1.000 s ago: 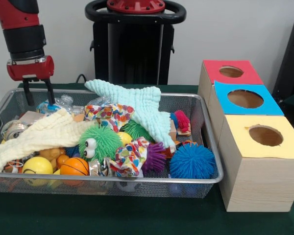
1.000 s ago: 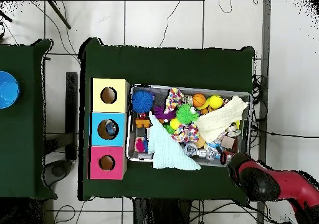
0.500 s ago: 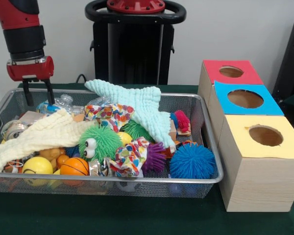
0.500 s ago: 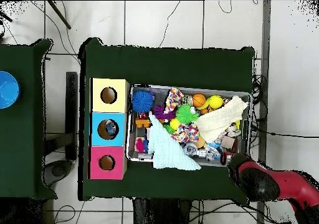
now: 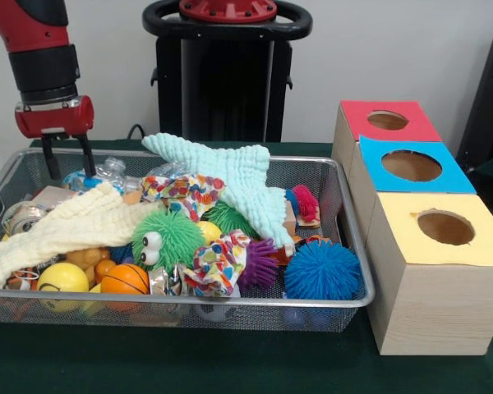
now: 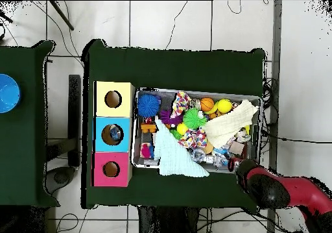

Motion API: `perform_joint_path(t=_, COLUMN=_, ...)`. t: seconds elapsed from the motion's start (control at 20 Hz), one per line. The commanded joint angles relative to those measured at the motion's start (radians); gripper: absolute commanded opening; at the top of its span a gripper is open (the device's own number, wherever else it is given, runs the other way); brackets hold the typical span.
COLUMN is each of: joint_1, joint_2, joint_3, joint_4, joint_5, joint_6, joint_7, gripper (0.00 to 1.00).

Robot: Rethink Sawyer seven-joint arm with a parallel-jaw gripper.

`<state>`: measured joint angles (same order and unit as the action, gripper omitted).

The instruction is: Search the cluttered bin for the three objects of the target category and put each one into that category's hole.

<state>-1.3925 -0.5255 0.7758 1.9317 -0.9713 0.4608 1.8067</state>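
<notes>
A wire mesh bin (image 5: 230,302) holds a heap of toys and cloths. Among them are a blue spiky ball (image 5: 322,270), a green fuzzy ball with eyes (image 5: 168,236), an orange basketball (image 5: 125,280), a yellow ball (image 5: 62,278), and a crumpled plastic bottle (image 5: 99,174). A mint cloth (image 5: 230,176) and a cream cloth (image 5: 70,226) lie on top. My gripper (image 5: 68,161) hangs open over the bin's back left corner, its fingers just above the bottle, holding nothing. In the overhead view the gripper (image 6: 237,165) sits at the bin's lower right corner.
Three wooden boxes with round holes stand in a row to the right of the bin: red (image 5: 353,115), blue (image 5: 453,176), yellow (image 5: 444,246). Overhead, something lies inside the blue box (image 6: 104,123). A blue bowl (image 6: 8,93) sits on a separate table.
The gripper has stayed almost in place over the bin's corner. Nothing in the bin has moved.
</notes>
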Motion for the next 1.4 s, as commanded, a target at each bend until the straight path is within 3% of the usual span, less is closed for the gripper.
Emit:
perform_joint_path(t=0.05, joint_1=0.019, joint_2=0.044, joint_3=0.022, joint_4=-0.061, joint_5=-0.056, joint_6=-0.022, joint_7=-0.190, gripper=1.00)
perform_joint_path(t=0.85, joint_1=0.052, joint_2=0.056, joint_3=0.030, joint_4=-0.055, joint_5=-0.013, joint_6=-0.010, joint_7=-0.149, gripper=1.00)
perform_joint_path(t=0.9, joint_1=0.039, joint_2=0.068, joint_3=0.040, joint_4=-0.054, joint_5=-0.009, joint_6=-0.026, joint_7=-0.151, gripper=0.00)
perform_joint_path(t=1.05, joint_1=0.011, joint_2=0.096, joint_3=0.071, joint_4=-0.057, joint_5=0.012, joint_6=-0.028, joint_7=-0.178, gripper=0.00)
perform_joint_path(t=1.4, joint_1=0.058, joint_2=0.065, joint_3=0.062, joint_4=-0.058, joint_5=0.012, joint_6=-0.002, joint_7=-0.146, gripper=0.00)
